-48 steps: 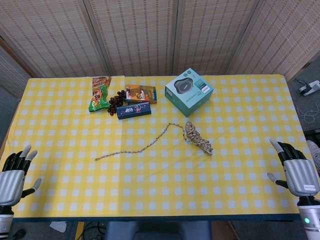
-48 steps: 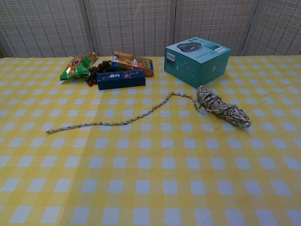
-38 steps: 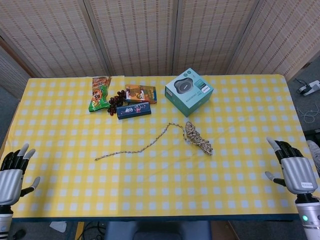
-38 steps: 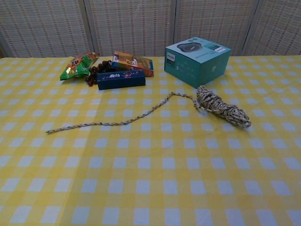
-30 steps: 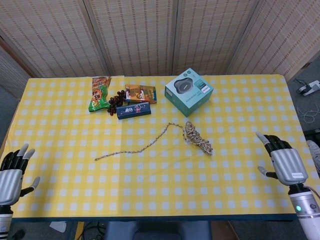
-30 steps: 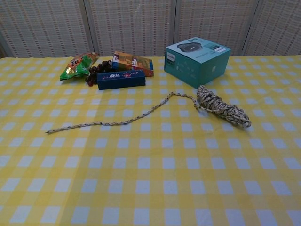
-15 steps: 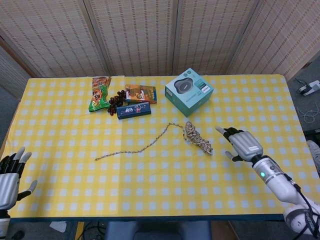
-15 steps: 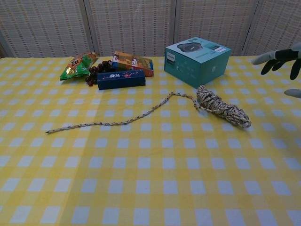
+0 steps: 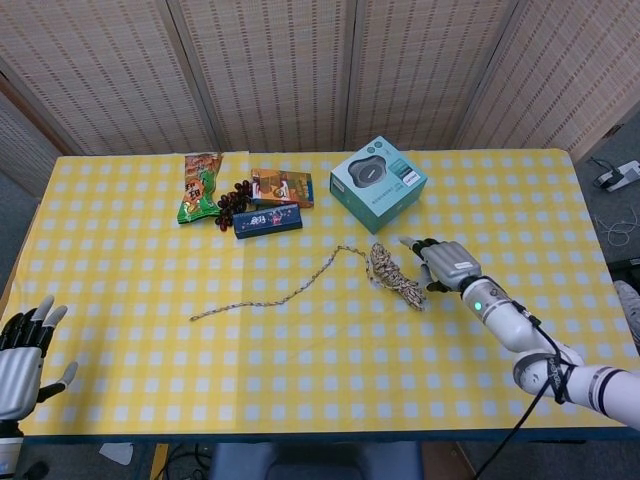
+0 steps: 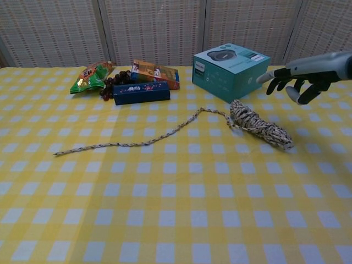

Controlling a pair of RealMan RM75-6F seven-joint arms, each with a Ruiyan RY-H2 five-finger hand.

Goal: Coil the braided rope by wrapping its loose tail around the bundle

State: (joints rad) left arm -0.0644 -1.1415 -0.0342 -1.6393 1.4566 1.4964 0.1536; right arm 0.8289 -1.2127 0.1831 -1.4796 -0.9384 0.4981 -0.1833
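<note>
- Woven-cane screen panels point(image 9: 280, 70) back a table under a yellow-and-white checked cloth point(image 9: 330, 350).
- Speckled braided rope bundle point(image 9: 397, 277), a short fat coil, lies on the cloth right of centre, just in front of the teal box; chest view shows it angled toward the near right.
- Loose tail of the rope point(image 9: 270, 297) leaves the bundle's far end, arcs up a little, then runs left and toward the near edge, flat on the cloth, free end well apart from the bundle.
- Right hand point(image 9: 445, 262) point(image 10: 300, 77), grey with dark fingers, hovers just right of the bundle; fingers spread and slightly curved, nothing in them. Chest view puts it above the cloth, clear of the rope.
- Left hand point(image 9: 20, 350) at the near left corner, well apart from the rope; fingers apart, holding nothing.
- Teal cardboard box with a dark round device pictured on its lid point(image 9: 378, 183), behind the bundle.
- Dark blue oblong box point(image 9: 267, 220), orange printed box point(image 9: 281, 186) behind it, cluster of dark grapes point(image 9: 232, 198), green-and-orange snack packet point(image 9: 200, 185), grouped at far left-centre.
</note>
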